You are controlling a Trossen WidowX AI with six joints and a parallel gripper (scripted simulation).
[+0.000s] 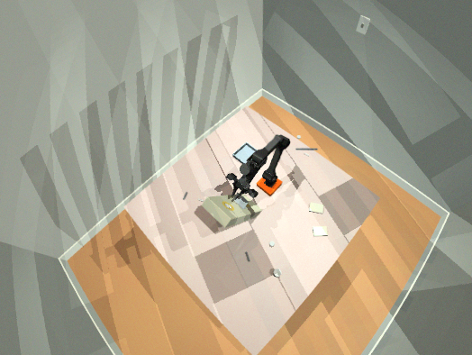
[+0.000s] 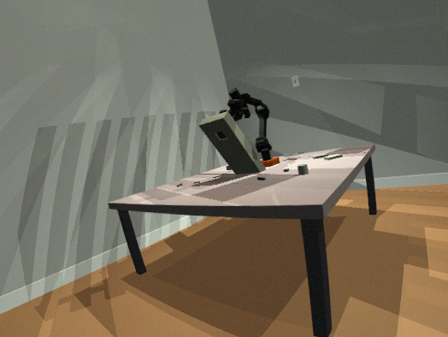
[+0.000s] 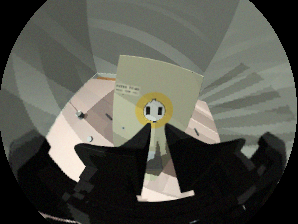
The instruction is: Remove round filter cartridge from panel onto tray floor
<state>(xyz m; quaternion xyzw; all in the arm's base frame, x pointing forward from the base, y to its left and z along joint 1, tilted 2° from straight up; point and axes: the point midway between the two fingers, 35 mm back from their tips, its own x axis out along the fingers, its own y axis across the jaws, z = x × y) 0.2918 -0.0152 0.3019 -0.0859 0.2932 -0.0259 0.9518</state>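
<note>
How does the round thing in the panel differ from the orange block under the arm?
The cartridge is pale and round; the orange base is bright and square. The cartridge sits in the leaning panel's face, while the orange base lies flat on the table. Neither is in the gripper.
</note>
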